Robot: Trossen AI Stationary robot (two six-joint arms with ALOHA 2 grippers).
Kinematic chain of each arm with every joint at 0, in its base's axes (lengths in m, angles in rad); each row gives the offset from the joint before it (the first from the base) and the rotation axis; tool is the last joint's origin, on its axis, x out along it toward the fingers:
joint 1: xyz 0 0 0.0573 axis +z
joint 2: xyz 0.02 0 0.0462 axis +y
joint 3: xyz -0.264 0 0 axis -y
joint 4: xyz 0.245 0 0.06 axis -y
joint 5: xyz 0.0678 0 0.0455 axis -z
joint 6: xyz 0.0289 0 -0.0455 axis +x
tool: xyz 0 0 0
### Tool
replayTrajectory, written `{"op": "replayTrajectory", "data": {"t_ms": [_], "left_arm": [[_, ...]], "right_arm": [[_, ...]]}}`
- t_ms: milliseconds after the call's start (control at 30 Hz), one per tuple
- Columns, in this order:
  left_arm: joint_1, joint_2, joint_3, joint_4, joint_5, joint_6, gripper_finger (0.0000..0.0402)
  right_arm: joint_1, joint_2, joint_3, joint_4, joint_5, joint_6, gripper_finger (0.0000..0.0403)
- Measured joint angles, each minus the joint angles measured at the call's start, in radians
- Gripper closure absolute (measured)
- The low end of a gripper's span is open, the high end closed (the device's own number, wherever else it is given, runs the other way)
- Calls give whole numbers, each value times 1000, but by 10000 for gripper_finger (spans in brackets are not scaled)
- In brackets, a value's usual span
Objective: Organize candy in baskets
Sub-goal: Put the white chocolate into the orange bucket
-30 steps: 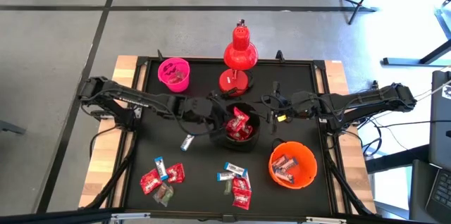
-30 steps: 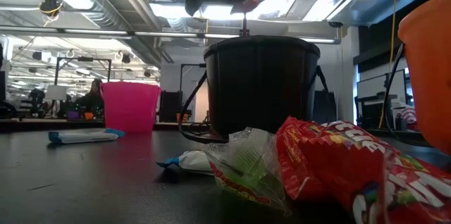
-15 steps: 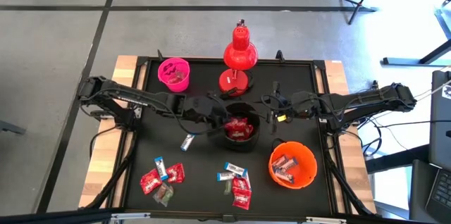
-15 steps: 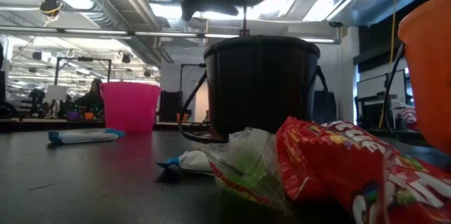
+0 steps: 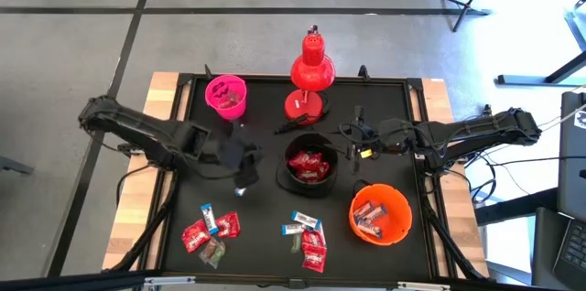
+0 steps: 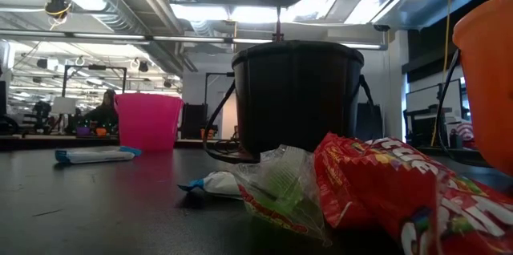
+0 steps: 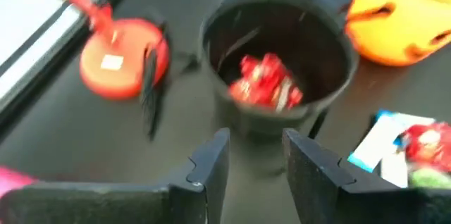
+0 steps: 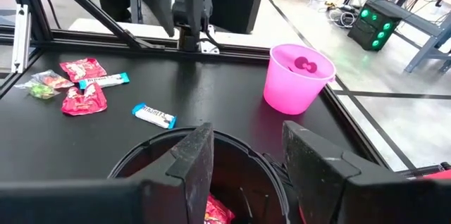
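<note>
The black basket stands mid-table with red candy inside. My left gripper hovers left of it, open and empty. My right gripper waits open at the black basket's right rim. The pink basket stands at the far left. At the near right is the orange basket, which holds white-and-blue candy. Loose candy lies on the table in two near clusters, and one white-and-blue piece rests just below my left gripper.
A red desk lamp stands on its round base behind the black basket, with a black cable beside it. The black mat is bordered by a raised frame. One white-and-blue candy piece lies between the pink basket and the near candy clusters.
My left gripper held a red candy above the black basket, let it go into the basket, then pulled back toward the table's left edge. The candy now lies with the other red pieces inside. My right arm kept still.
</note>
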Motion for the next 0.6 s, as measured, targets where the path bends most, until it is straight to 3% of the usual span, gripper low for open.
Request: {"op": "replayTrajectory", "data": {"t_ms": [333, 600], "left_arm": [[-150, 0, -169, -99, 39, -340, 279], [-231, 1, -368, 10, 37, -529, 279]], "right_arm": [[0, 0, 0, 90, -1, 20, 235], [0, 0, 0, 247, -62, 138, 235]]}}
